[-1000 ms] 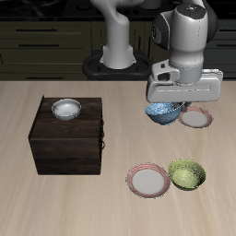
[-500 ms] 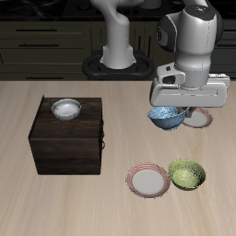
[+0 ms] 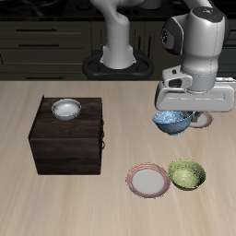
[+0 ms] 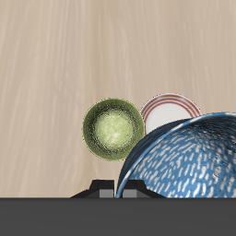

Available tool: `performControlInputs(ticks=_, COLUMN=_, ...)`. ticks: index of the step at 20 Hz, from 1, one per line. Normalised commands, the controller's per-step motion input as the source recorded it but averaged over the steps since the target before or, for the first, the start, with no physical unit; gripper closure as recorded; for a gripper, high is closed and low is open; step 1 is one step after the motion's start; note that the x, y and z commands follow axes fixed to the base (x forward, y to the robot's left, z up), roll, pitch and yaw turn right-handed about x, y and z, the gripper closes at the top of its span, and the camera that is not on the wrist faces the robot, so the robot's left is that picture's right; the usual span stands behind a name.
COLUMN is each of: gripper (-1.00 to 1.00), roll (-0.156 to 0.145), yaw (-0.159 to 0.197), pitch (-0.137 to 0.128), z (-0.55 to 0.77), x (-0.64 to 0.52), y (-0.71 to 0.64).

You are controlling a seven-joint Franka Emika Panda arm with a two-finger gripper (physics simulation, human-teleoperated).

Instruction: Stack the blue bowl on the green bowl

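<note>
Nearest the lower edge of the exterior frame, at lower right, the green bowl (image 3: 186, 174) sits on the wooden table (image 3: 55, 198), touching or just beside a flat plate with a pink-red rim (image 3: 148, 181).

Above them, at right of centre, the blue bowl (image 3: 171, 121) hangs in the air, clear of the tabletop and tilted. It is held at its rim by the gripper (image 3: 188, 112), whose fingers are mostly hidden behind the grey hand body. The arm (image 3: 195, 46) rises upright above that hand. The blue bowl is farther back than the green one and not over it.

A second red-rimmed plate (image 3: 202, 119) peeks out just behind the gripper.

At left of centre stands a dark wooden cabinet (image 3: 66, 146) with a white-grey bowl (image 3: 65, 109) on its top.

In the wrist view the blue bowl (image 4: 189, 159) looms large and tilted, beside the green bowl (image 4: 112, 128) and plate (image 4: 168, 112) below.
</note>
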Motion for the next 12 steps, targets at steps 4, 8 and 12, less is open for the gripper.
performControlInputs(ticks=4, gripper=1.00, roll=-0.006, yaw=0.008, pitch=-0.005, z=-0.06, x=0.12, y=0.04)
performControlInputs(ticks=8, gripper=1.00, roll=-0.015, yaw=-0.014, pitch=0.003, z=-0.08, x=0.15, y=-0.03)
performControlInputs(ticks=12, gripper=1.00, roll=0.002, yaw=0.004, pitch=0.016, z=-0.16, x=0.02, y=0.06)
